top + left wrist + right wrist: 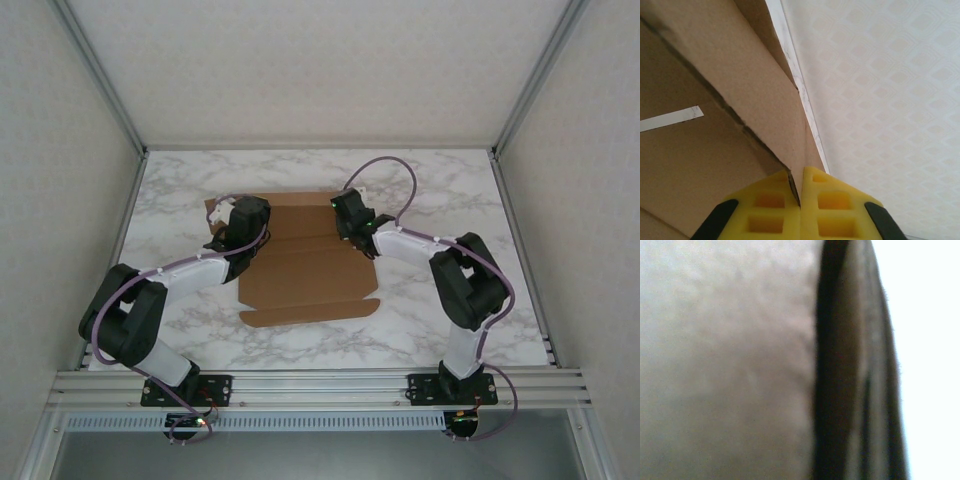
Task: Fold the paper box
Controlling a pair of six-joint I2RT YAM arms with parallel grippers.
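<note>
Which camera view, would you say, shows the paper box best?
Top external: the paper box shows nearly whole, flaps included. Left wrist shows one flap edge close up; right wrist, a blurred brown surface.

Both of my arms, the left arm (190,272) and the right arm (412,245), have smooth white link shells set between chunky black joint housings, and each stands on a flat black base plate (185,390). A thin purple cable (385,159) runs along each arm in loose loops. On the left gripper (796,197) I see bright yellow fingers (765,212), moulded with square recesses and backed by black at their outer edges.
</note>
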